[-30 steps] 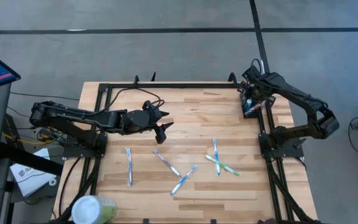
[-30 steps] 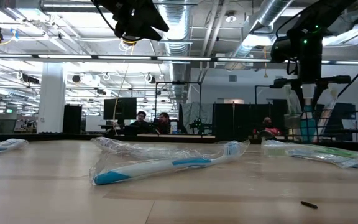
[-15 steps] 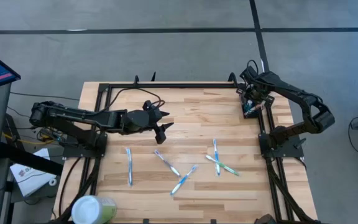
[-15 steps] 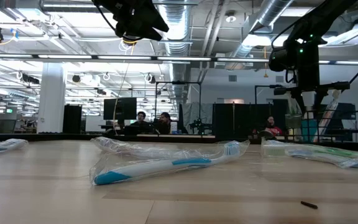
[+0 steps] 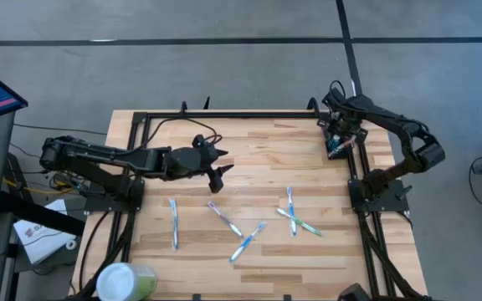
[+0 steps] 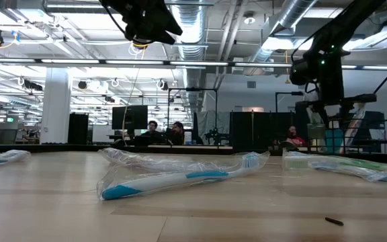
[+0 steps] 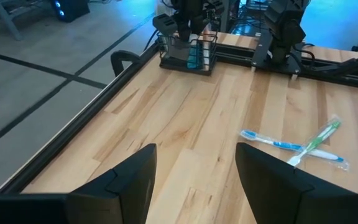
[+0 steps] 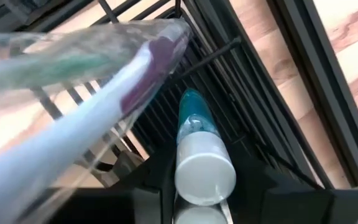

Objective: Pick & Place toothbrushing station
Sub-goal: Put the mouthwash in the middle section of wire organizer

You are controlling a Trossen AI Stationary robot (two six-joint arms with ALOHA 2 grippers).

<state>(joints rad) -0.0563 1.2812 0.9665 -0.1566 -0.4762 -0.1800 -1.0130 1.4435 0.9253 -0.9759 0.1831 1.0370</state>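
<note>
A: High view, status?
B: The toothbrushing station [image 5: 338, 144] stands at the table's far right corner, with the right gripper [image 5: 339, 132] directly above it. Five wrapped toothbrushes [image 5: 174, 223] lie loose on the table [image 5: 258, 159], so most of the work seems left.

A: Left wrist view?
B: The left gripper [image 7: 194, 177], jaws spread and empty, waits over mid-table.

A: Right wrist view?
B: A wrapped toothbrush [image 8: 86, 118] leans in the station beside a teal tube [image 8: 199, 149]. Jaw state: part open.
</note>
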